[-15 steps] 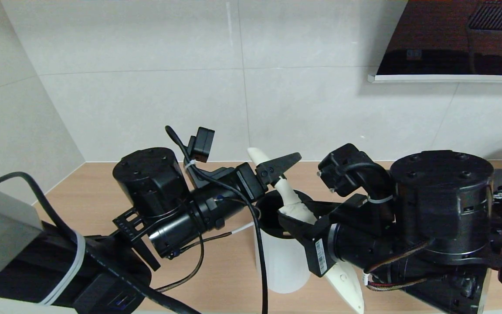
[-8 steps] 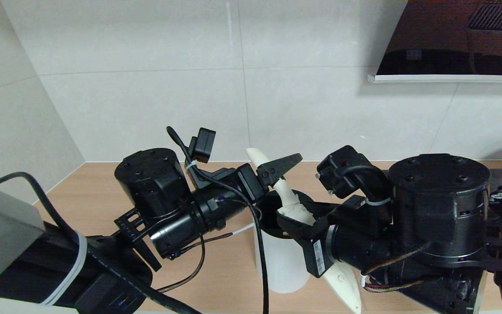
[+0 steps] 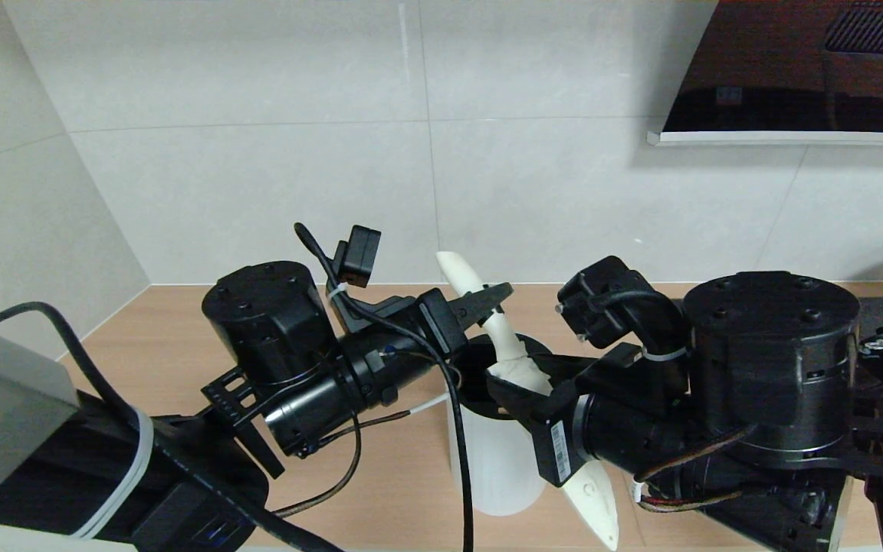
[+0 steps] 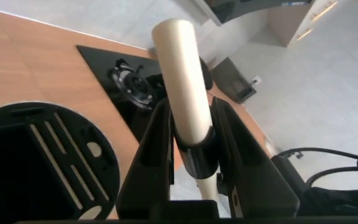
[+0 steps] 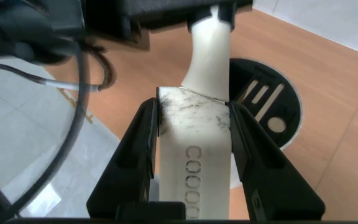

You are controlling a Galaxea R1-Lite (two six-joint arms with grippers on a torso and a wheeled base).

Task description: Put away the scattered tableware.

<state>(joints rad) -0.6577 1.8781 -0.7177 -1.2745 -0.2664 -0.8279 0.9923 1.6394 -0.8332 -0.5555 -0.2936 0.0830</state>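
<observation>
1. The left gripper (image 3: 487, 299) pinches the slim handle of the cream-white plastic utensil (image 3: 509, 349). The right gripper (image 3: 526, 385) is clamped on its wider part.
2. The utensil hangs tilted over the white cylindrical holder with a black slotted lid (image 3: 491, 468), which stands toward the front edge of the wooden countertop (image 3: 165, 330).
3. A grey tiled wall (image 3: 257, 153) stands behind.

One cream utensil (image 3: 504, 341), one white holder (image 3: 503, 468) with a black lid, two end effectors (image 3: 487, 299) (image 3: 533, 383), one hob (image 4: 132, 87).

Matt cream plastic utensil (image 3: 507, 345) with dark scuffs, translucent white plastic holder (image 3: 495, 468), smooth wood-grain counter (image 3: 173, 337), satin grey tiles (image 3: 257, 153)
</observation>
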